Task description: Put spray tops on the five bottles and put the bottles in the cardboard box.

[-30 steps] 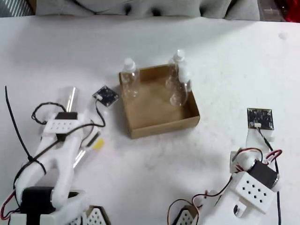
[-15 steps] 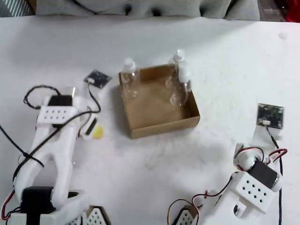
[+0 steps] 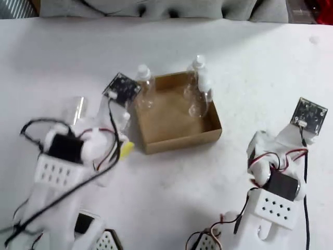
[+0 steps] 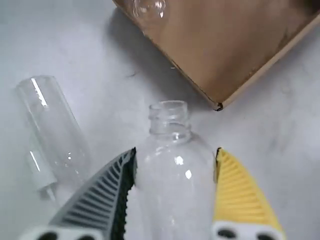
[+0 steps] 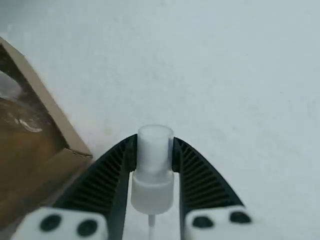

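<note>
My left gripper (image 4: 176,152) is shut on a clear bottle (image 4: 172,180) with an open neck and no top. In the high view the left gripper (image 3: 120,140) is close to the cardboard box's (image 3: 179,136) near left corner. My right gripper (image 5: 154,140) is shut on a white spray top (image 5: 153,165), out to the right of the cardboard box (image 5: 35,115); from above the right gripper (image 3: 257,148) hangs over bare table. Three capped bottles (image 3: 144,86) (image 3: 197,66) (image 3: 202,98) stand in the box. Another clear bottle (image 3: 77,107) (image 4: 47,122) lies on the table left of the box.
The white table (image 3: 171,177) has free room in front of the box and between the two arms. Small circuit boards (image 3: 123,87) (image 3: 310,114) ride on the arms, with loose wires along them. A grey cushioned edge (image 3: 156,9) runs along the back.
My left arm has swung right toward the box, carrying the open bottle. My right arm has moved up and a little left, away from the table's front edge.
</note>
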Robot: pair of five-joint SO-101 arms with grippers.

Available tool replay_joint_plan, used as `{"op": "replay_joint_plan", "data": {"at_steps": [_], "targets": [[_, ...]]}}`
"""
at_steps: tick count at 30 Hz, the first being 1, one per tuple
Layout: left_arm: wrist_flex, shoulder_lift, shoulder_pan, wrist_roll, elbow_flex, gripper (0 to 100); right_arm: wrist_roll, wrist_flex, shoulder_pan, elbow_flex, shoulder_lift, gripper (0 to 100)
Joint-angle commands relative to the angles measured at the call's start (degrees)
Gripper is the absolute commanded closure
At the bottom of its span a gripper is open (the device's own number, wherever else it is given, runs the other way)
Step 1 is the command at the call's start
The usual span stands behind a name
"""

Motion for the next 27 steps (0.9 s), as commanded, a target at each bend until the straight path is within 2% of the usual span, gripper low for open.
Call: {"op": "replay_joint_plan", "data": {"at_steps": [1, 13, 22, 27], "targets": [[-4.7, -10.9, 1.2, 1.0, 2.3, 98, -4.1, -1.1, -3.6, -7.4, -0.2, 98.1], [-22.3, -37.0, 1.1, 1.4, 20.7, 98, -14.2, -3.7, -19.8, -32.9, -0.8, 98.1], [-25.5, -59.3, 1.2, 1.5, 30.3, 98, -14.5, -21.2, -37.6, -41.7, -0.8, 98.1], [-26.6, -61.6, 1.2, 1.5, 32.0, 98, -14.4, -30.2, -47.0, -46.3, 0.3, 98.1]]}}
